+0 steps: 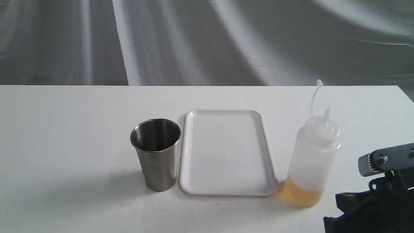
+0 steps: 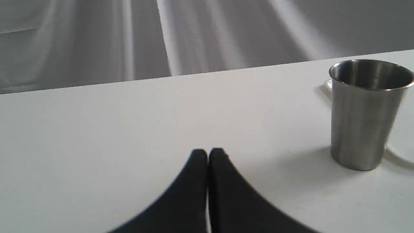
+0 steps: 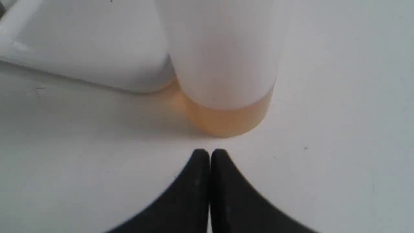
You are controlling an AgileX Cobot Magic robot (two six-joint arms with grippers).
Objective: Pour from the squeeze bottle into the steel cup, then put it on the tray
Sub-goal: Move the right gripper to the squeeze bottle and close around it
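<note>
Spanning the scene, a white counter [image 1: 64, 145] bears a flat tray [image 1: 226, 112] at centre, the upright squeeze bottle [image 1: 312, 158] just beside its right corner, the steel cup [image 1: 157, 155] just left. The right gripper [image 3: 209, 152], jaws together and empty, faces the bottle's base; it should open wide, then clasp mid-body gently. The left gripper [image 2: 207, 151] is likewise closed, empty.

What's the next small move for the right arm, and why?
Probably open the right gripper. It is shut, its tips just short of the translucent whitish plastic squeeze bottle, which stands upright on the white table, ungrasped, with amber liquid at its base. The jaws must spread before they can close around it.
</note>
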